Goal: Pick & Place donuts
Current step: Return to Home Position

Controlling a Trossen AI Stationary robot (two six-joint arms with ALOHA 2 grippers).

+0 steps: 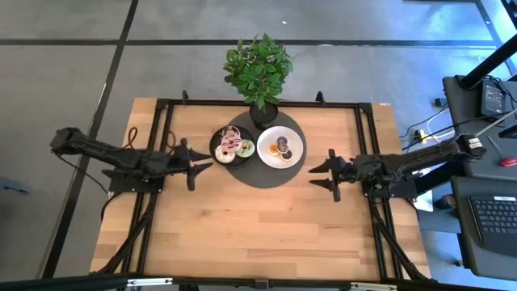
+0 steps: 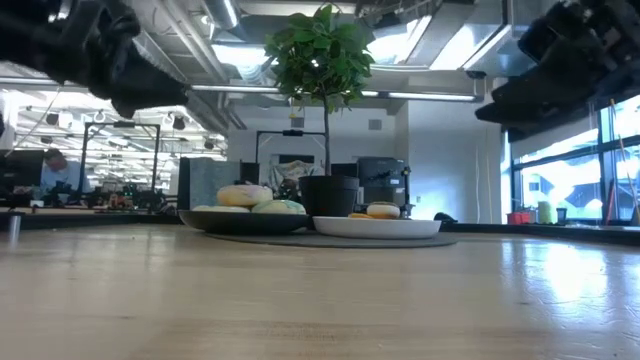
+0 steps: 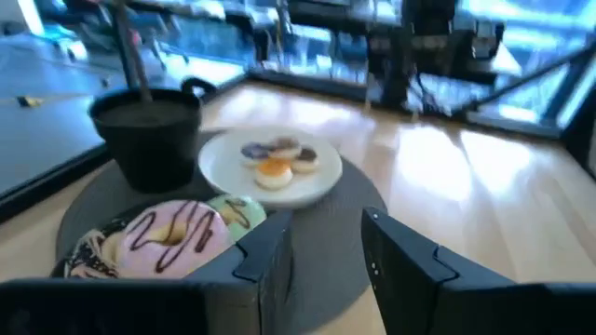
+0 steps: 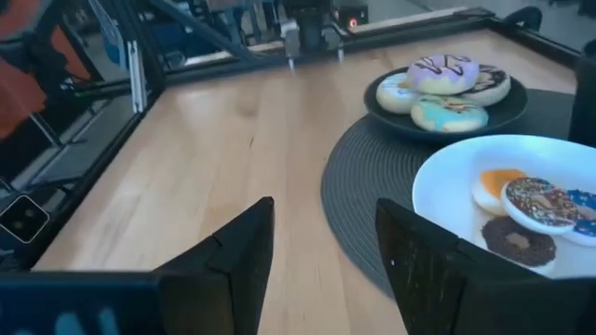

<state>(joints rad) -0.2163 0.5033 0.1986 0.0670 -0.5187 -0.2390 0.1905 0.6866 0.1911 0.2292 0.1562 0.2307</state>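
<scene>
Large frosted donuts, pink [image 1: 229, 139], green [image 1: 245, 148] and cream-white [image 1: 224, 156], lie piled on a black plate [image 1: 215, 146]. Small donuts [image 1: 282, 148], orange, brown and sprinkled, lie on a white plate [image 1: 292, 139]; the right wrist view shows them as well [image 4: 533, 205]. My left gripper [image 1: 203, 167] hovers open just left of the black plate, above the table; the pink donut [image 3: 175, 236] sits ahead and to the left of its fingers [image 3: 321, 256]. My right gripper [image 1: 316, 175] hovers open to the right of the white plate [image 4: 326, 242].
Both plates sit on a round dark grey mat [image 1: 266, 171]. A potted plant [image 1: 258, 71] in a black pot [image 3: 149, 135] stands at the mat's far edge. A black metal frame [image 1: 258, 103] borders the table. Bare wood lies toward the near edge [image 1: 258, 234].
</scene>
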